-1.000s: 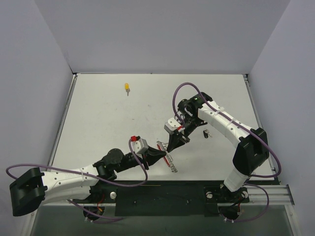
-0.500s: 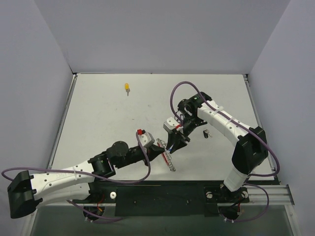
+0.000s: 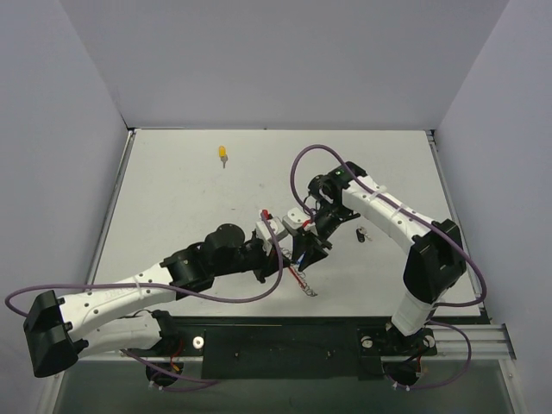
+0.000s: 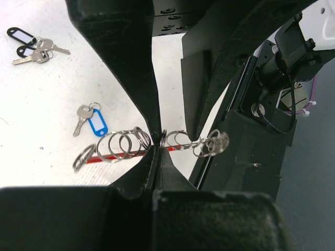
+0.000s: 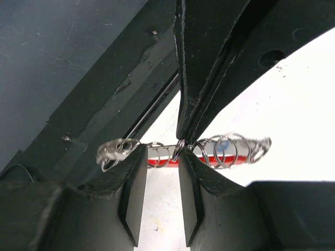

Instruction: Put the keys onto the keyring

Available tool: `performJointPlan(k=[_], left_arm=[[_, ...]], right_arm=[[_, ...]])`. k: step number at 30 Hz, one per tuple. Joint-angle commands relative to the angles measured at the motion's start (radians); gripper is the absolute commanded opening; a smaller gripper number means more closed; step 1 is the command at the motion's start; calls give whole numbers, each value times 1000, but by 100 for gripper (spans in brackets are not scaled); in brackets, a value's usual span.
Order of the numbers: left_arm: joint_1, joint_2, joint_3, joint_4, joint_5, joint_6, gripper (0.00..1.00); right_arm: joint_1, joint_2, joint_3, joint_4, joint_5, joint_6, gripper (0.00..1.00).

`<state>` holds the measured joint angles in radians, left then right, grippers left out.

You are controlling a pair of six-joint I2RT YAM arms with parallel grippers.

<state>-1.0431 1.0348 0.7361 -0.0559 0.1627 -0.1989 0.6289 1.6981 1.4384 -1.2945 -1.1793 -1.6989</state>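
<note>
The keyring (image 4: pixel 112 156), a thin wire with a red section and several silver rings, hangs between both grippers well above the table. My left gripper (image 4: pixel 157 149) is shut on its wire. My right gripper (image 5: pixel 162 157) stands open astride the same wire (image 5: pixel 159 149), its fingers (image 5: pixel 137 180) apart on either side. In the top view the two grippers (image 3: pixel 289 252) (image 3: pixel 306 250) meet at the table's middle, with the keyring (image 3: pixel 302 283) trailing toward the near edge. A blue-tagged key (image 4: pixel 94 121) lies beside the ring. Two black-tagged keys (image 4: pixel 29 46) lie further off.
A yellow-tagged key (image 3: pixel 222 154) lies alone at the far left of the white table (image 3: pixel 172 207). The black-tagged keys (image 3: pixel 360 234) sit on the near side of the right forearm. Grey walls close in the back and sides; the black rail (image 3: pixel 285 345) runs along the near edge.
My left arm has turned a little, still shut on the keyring. My right gripper, shut on the ring before, has opened.
</note>
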Motion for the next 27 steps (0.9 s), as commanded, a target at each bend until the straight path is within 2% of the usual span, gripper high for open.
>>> performJointPlan(k=[1, 11, 19, 24, 27], left_arm=[[12, 7, 63, -51, 15, -8, 0], [12, 59, 129, -110, 38, -25, 0], [12, 79, 129, -87, 49, -42, 0], [12, 61, 89, -35, 57, -57, 0], [12, 53, 68, -3, 58, -66, 0]], right_arm=[[11, 15, 47, -273, -56, 22, 25], [11, 28, 65, -243, -66, 99, 23], [-6, 31, 70, -232, -100, 125, 19], [-21, 31, 65, -233, -118, 128, 12], [-23, 28, 62, -233, -128, 127, 3]])
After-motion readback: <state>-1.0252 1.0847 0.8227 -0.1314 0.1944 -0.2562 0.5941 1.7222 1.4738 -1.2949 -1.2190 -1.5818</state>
